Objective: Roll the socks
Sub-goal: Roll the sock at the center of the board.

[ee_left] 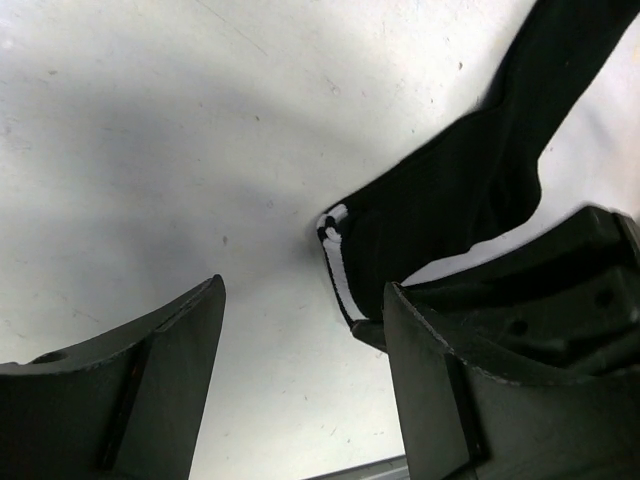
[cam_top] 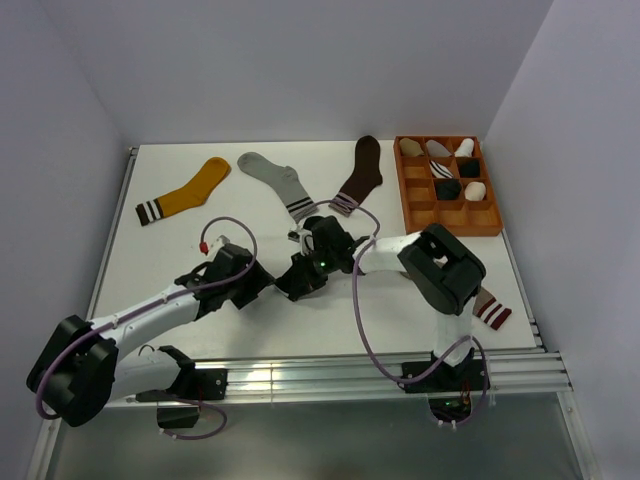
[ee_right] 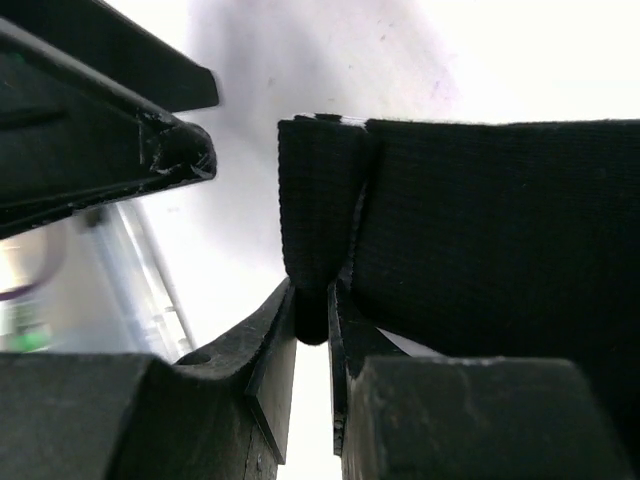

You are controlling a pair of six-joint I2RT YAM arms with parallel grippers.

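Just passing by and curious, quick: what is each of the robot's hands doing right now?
Left gripper: open, fingers apart, holding nothing.
Right gripper: closed on a fold of the black sock.

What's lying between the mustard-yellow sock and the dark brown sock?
A light grey fabric sock with a striped cuff lies there, shown in the top external view.

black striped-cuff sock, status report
Right tool shut on black sock, pinching a fold. Left tool open beside its striped cuff. Tools crowded close together.

White arm links (cam_top: 150, 312), black joints (cam_top: 445, 265) (purple cables (cam_top: 357, 320) alongside)
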